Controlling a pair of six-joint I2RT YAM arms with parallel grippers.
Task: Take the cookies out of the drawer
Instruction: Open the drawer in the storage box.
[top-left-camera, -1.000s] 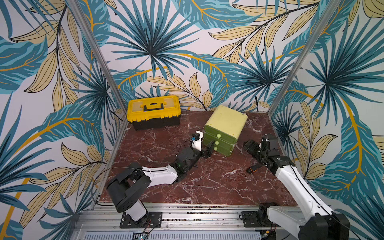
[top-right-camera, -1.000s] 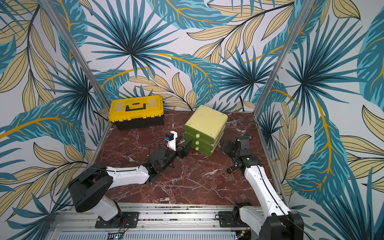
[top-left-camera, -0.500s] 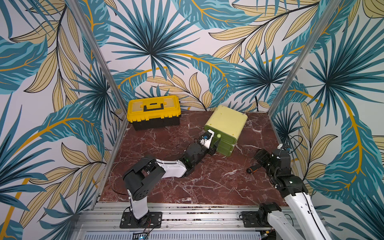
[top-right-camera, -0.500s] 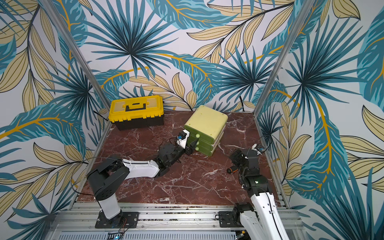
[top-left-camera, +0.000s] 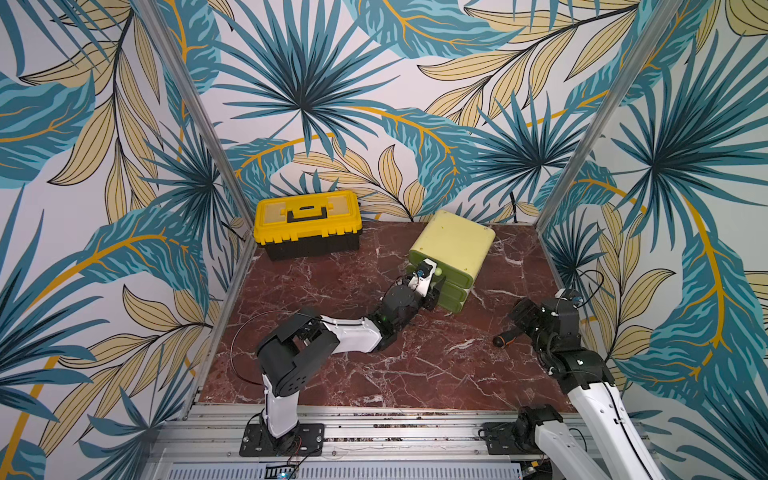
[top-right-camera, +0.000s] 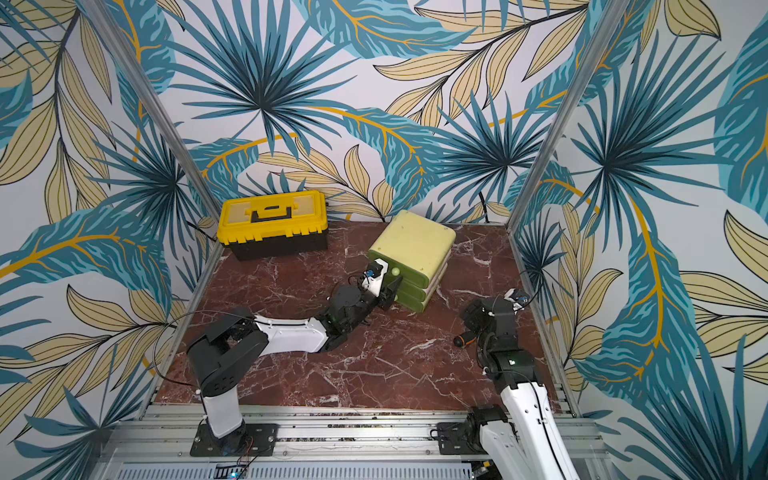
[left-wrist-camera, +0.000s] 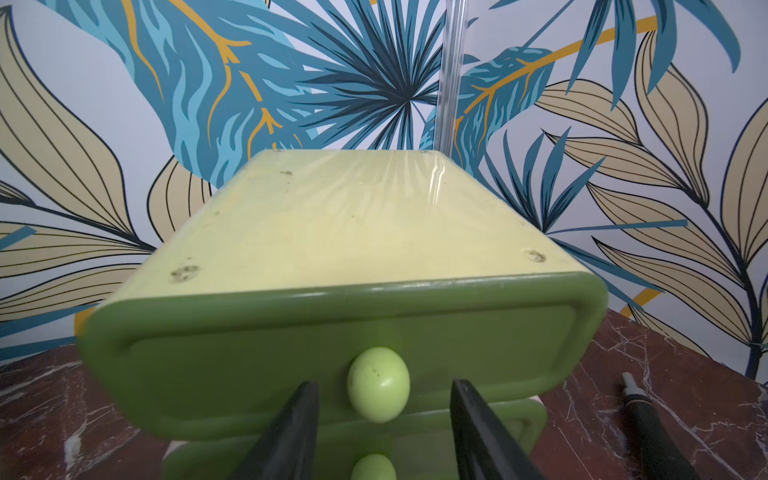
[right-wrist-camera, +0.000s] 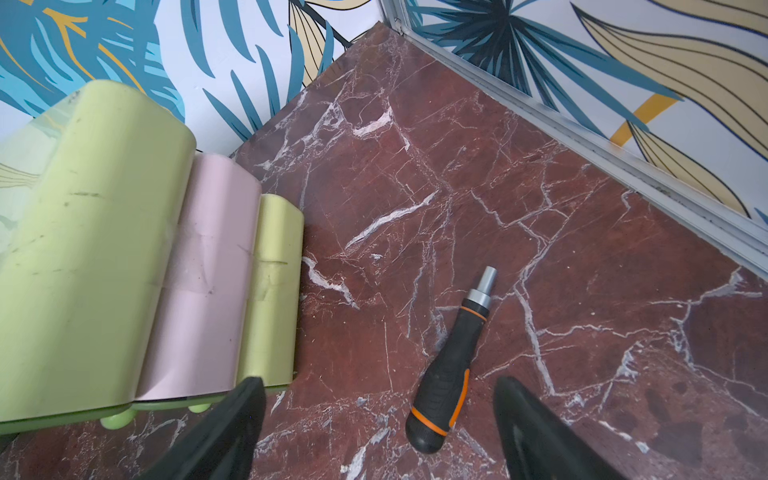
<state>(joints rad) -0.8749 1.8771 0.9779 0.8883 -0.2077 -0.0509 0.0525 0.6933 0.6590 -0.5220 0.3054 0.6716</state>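
The drawer unit, pale yellow-green with three darker green fronts, stands at the back of the table with all drawers closed. The cookies are hidden. In the left wrist view my left gripper faces the top drawer front. Its two black fingers stand on either side of the round pale knob, open, with a gap on each side. My right gripper hangs open over the table to the right of the unit, with nothing between its fingers.
A black and orange screwdriver lies on the marble just ahead of the right gripper. A yellow and black toolbox stands at the back left. Patterned walls close in the back and both sides.
My left gripper has moved up to the top drawer and its fingers have narrowed around the knob. My right arm has pulled back from the unit toward the front right.
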